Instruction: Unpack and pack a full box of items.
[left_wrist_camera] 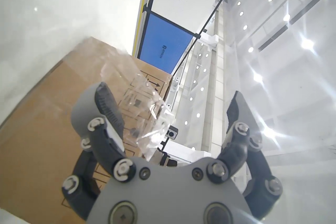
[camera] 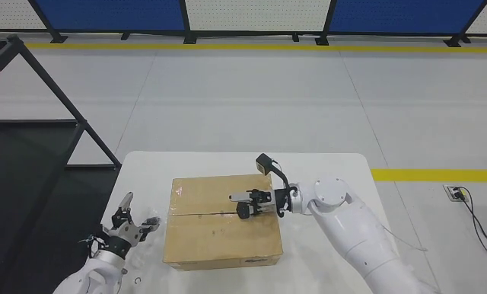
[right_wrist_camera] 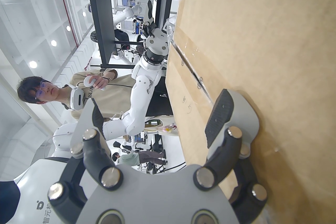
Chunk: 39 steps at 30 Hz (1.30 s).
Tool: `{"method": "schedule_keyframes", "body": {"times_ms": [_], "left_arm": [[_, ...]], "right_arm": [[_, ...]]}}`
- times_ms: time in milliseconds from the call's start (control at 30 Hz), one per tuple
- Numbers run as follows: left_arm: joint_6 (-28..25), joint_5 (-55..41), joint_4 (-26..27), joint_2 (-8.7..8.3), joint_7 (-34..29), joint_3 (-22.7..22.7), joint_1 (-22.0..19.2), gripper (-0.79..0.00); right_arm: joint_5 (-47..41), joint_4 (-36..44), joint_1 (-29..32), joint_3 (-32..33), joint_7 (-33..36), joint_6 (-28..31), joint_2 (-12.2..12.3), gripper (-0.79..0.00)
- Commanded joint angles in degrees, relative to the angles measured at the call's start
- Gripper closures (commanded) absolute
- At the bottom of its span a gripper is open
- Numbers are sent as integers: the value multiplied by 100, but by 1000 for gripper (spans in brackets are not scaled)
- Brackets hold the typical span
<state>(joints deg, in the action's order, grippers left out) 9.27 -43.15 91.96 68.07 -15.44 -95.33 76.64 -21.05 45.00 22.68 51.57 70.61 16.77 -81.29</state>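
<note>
A closed cardboard box (camera: 221, 233) sits in the middle of the white table (camera: 319, 164), its two top flaps meeting at a middle seam (camera: 198, 213). My right gripper (camera: 238, 203) hovers open over the box top (right_wrist_camera: 262, 38) beside the seam (right_wrist_camera: 189, 68), one finger (right_wrist_camera: 223, 114) lying over the cardboard. My left gripper (camera: 137, 213) stands open beside the box's left side (left_wrist_camera: 47, 117). A crumpled strip of clear tape (left_wrist_camera: 147, 107) hangs between its fingers, close to one fingertip (left_wrist_camera: 105, 101). What the box holds is hidden.
A black metal frame (camera: 53, 103) stands off the table's left edge. Bare table runs along the back and to the right of the box. The left arm (right_wrist_camera: 147, 78) rises beside the box's far end in the right wrist view.
</note>
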Motion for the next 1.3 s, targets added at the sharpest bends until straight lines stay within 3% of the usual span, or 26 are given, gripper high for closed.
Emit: {"method": "schedule_keyframes", "body": {"times_ms": [0,333,767,1267], "left_arm": [[57,-121,-74,7,-54,32,-72,-785],[-294,-408,17,56,137,31,85,-785],[-895,-573,26,159,1022,123,-224,-785],[-1697,-136,805,200,1307,-180,275,-785]], "right_arm": [[5,5,4,5,1,10,0,-785],[17,-6,-43,0,10,-37,-18,-785],[19,-102,-98,-25,30,-6,-56,-785],[4,-157,-111,-6,49,4,-74,-785]]}}
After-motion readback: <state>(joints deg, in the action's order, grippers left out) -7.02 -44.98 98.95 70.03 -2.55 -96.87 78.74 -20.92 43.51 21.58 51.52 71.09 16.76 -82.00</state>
